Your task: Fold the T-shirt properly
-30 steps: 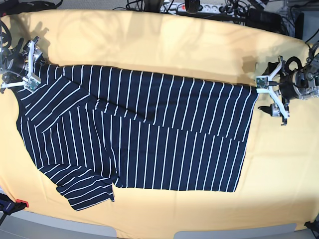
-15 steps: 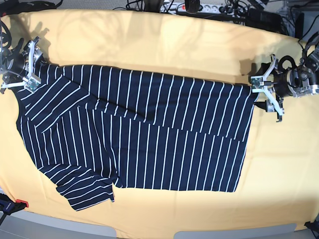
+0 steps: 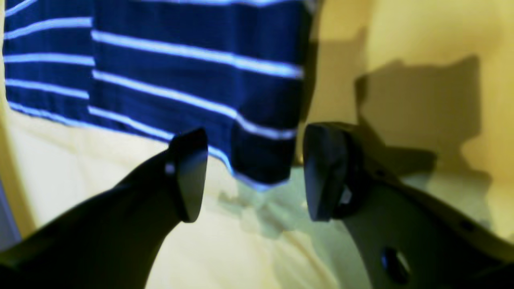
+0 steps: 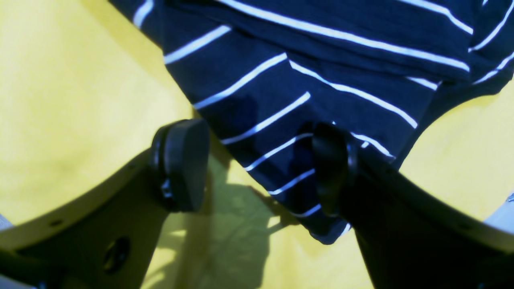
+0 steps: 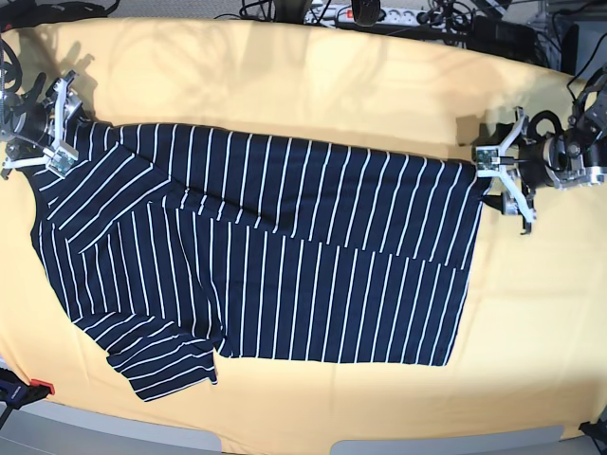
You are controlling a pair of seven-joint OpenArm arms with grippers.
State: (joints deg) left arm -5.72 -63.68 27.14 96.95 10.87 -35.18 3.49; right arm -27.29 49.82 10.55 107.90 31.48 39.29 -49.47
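Overall, the T-shirt [image 5: 256, 256] lies spread flat on the yellow-orange cloth [image 5: 313, 85], collar end toward the base view's left, hem toward its right. One sleeve is folded in over the body near the upper left; the other sleeve juts out at the lower left. No neck tag can be made out in any view.

Left gripper [image 5: 505, 180]: positioned at the hem's upper corner. In the left wrist view the left gripper [image 3: 255, 172] stands with jaws apart, and the hem corner [image 3: 261, 168] shows in the gap between the pads. Neither pad presses the fabric; whether either pad touches the fabric cannot be told, as the view is blurred.

Right gripper [image 5: 54, 123]: positioned at the collar-end corner. In the right wrist view the right gripper [image 4: 261, 166] is spread wide, nothing clamped. One fingertip [image 4: 180, 164] sits over bare cloth; the other fingertip [image 4: 333, 168] covers part of the striped edge, so contact there cannot be judged.

Both arms are cut off by the base view's edges
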